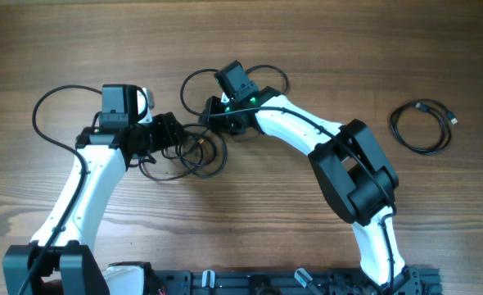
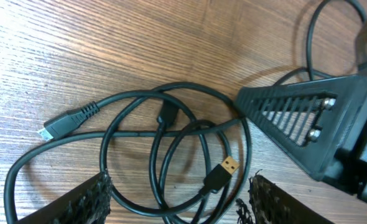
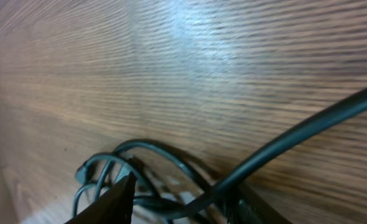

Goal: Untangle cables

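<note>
Overhead: tangled thin black cables (image 1: 200, 152) at desk middle, between left gripper (image 1: 182, 138) and right gripper (image 1: 210, 111); separate black coil (image 1: 422, 127) near right edge. Left wrist: fingers (image 2: 87, 199) spread wide, released, straddling the tangle. Right wrist: jaws parted, one cord (image 3: 295, 137) running between, unclamped.

Overhead looks straight down at the whole table (image 1: 307, 33); both wrist views sit close, sharing the tangled cables (image 2: 167, 115)

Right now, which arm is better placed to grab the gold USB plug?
Probably right: the left gripper, jaws open, is still well above the gold USB plug; the right gripper is nearer to it.
</note>
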Action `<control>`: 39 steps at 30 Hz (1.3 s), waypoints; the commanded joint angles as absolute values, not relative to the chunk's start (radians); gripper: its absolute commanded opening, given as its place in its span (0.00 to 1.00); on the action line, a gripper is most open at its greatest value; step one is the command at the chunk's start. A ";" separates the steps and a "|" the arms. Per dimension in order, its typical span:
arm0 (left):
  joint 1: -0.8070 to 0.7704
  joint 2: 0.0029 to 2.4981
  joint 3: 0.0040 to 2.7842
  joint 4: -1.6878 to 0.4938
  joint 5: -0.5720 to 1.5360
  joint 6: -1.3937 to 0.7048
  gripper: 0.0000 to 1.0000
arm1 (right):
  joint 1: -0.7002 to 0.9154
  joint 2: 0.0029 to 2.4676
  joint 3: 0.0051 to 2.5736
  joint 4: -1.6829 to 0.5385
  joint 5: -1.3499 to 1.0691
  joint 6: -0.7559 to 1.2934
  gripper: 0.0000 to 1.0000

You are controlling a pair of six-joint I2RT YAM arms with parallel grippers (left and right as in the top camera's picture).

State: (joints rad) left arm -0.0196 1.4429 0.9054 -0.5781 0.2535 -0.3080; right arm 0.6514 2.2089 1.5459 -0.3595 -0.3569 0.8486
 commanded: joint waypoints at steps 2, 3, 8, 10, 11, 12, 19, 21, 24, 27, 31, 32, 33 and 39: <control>-0.025 1.454 0.827 -0.480 0.234 -0.292 0.72 | 0.654 2.230 1.542 -0.378 -0.302 0.867 0.48; -0.028 1.454 0.819 -0.464 0.234 -0.292 0.72 | 0.656 2.230 1.542 -0.384 -0.301 0.867 0.48; -0.051 1.471 0.810 -0.447 0.234 -0.292 0.69 | 0.682 2.236 1.542 -0.390 -0.231 0.887 0.48; -0.058 1.497 0.810 -0.444 0.234 -0.292 0.68 | 0.691 2.236 1.542 -0.385 -0.204 0.901 0.49; -0.061 1.517 0.810 -0.439 0.233 -0.292 0.66 | 0.694 2.236 1.542 -0.382 -0.196 0.900 0.49; -0.061 1.535 0.810 -0.433 0.233 -0.292 0.64 | 0.695 2.236 1.542 -0.381 -0.190 0.902 0.49; -0.062 1.632 0.810 -0.347 0.208 -0.292 0.53 | 0.699 2.237 1.513 -0.327 -0.175 0.928 0.49; -0.062 1.653 0.810 -0.347 0.208 -0.292 0.43 | 0.699 2.238 1.510 -0.329 -0.174 0.926 0.47; -0.062 1.677 0.810 -0.348 0.208 -0.292 0.29 | 0.699 2.238 1.510 -0.331 -0.171 0.920 0.37; -0.062 1.678 0.810 -0.351 0.208 -0.292 0.17 | 0.699 2.238 1.510 -0.356 -0.171 0.919 0.31; -0.062 1.678 0.810 -0.351 0.208 -0.292 0.09 | 0.699 2.238 1.496 -0.361 -0.171 0.915 0.08; -0.062 1.678 0.810 -0.351 0.208 -0.292 0.08 | 0.699 2.238 1.496 -0.364 -0.171 0.907 0.04; -0.062 1.678 0.810 -0.351 0.208 -0.292 0.07 | 0.697 2.236 1.496 -0.364 -0.173 0.879 0.04; -0.061 1.678 0.810 -0.352 0.154 -0.300 0.04 | 0.614 2.151 1.496 -0.384 -0.414 0.699 0.04</control>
State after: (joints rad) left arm -0.0593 1.6676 0.8162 -0.3504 0.2188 -0.2966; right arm 0.6712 2.2105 1.5127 -0.3550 -0.2699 0.8371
